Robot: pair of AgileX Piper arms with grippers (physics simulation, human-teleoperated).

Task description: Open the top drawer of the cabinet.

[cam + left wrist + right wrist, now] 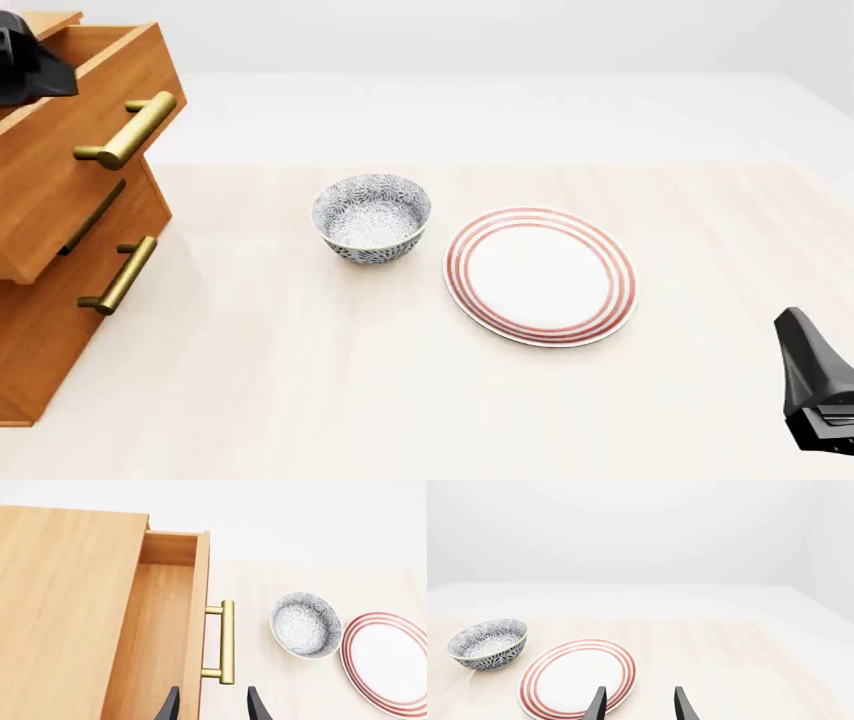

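The cabinet (40, 350) stands at the table's left edge. Its top drawer (74, 100) is pulled out past the two lower drawers, and its plain wood inside (160, 630) shows in the left wrist view. The drawer's brass bar handle (227, 642) is free. My left gripper (212, 707) hangs open just short of the handle, one finger over the drawer's inside and the other beyond the handle, holding nothing. The black left arm (27, 65) shows above the drawer. My right gripper (639, 707) is open and empty, low at the table's right side.
A patterned bowl (372, 216) sits mid-table, with a red-ringed white plate (541, 275) to its right. The right arm's black body (814, 385) is at the front right edge. The two lower drawers are shut, one brass handle (118, 275) jutting out.
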